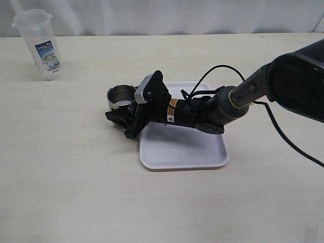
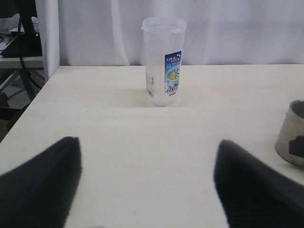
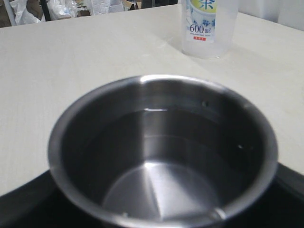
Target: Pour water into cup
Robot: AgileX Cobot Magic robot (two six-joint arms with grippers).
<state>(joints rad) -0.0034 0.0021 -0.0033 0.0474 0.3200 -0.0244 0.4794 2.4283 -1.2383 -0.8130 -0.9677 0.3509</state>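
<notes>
The cup (image 1: 120, 96) is a small shiny steel cylinder standing upright just left of the white tray. It fills the right wrist view (image 3: 161, 156), with a faint ring on its dark inner wall. My right gripper (image 1: 120, 105) reaches across the tray and is shut on the cup, a dark finger against each side (image 3: 23, 204). The tall translucent plastic container (image 1: 38, 43) with a blue-green label stands upright at the far left. My left gripper (image 2: 147, 185) is open and empty, well above the table, facing the container (image 2: 164, 61). The cup shows at that view's edge (image 2: 290, 135).
The white tray (image 1: 202, 152) lies mid-table under the right arm's wrist, with cables looping above it. The right arm's large dark body (image 1: 298, 76) fills the right side. A white curtain backs the table's far edge.
</notes>
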